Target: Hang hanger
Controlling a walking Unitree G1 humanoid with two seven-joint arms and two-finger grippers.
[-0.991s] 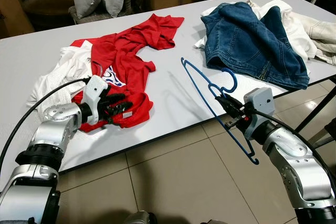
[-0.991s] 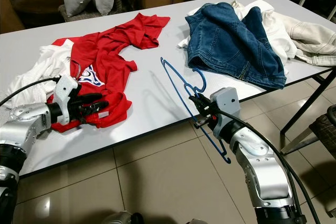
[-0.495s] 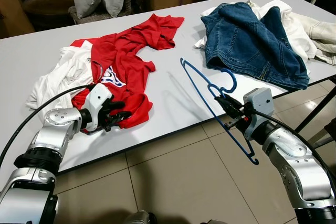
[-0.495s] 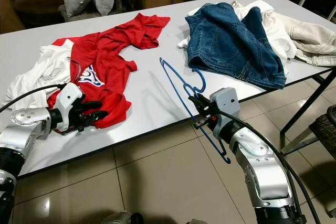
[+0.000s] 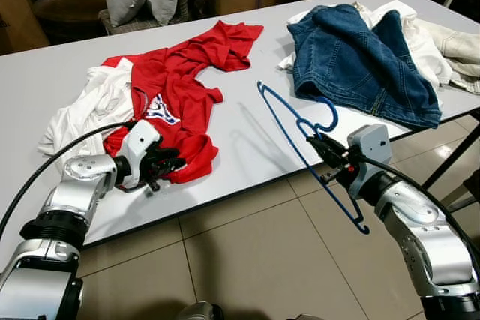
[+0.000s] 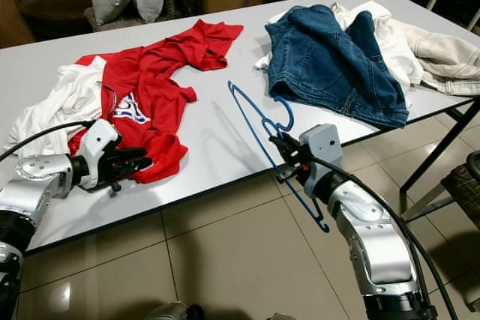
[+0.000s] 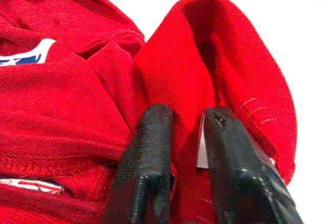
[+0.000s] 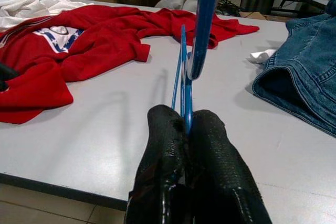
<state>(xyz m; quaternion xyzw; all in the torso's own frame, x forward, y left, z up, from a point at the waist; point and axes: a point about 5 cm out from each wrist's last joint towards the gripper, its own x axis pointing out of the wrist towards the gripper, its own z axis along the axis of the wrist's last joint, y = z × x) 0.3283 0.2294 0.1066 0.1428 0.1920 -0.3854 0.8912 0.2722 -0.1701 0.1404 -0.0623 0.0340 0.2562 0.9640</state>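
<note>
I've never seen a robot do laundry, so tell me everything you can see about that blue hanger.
The hanger is thin and blue, and looks like plastic or coated wire, with a curled hook on top. The right gripper is shut on it near the hook and holds it tilted in the air, one end over the table and the other hanging past the table's edge above the floor. Nothing else touches it, and no garment is on it.

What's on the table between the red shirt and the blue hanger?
Nothing. In the left eye view only bare grey table lies between the red shirt and the blue hanger, which the right gripper holds.
</note>
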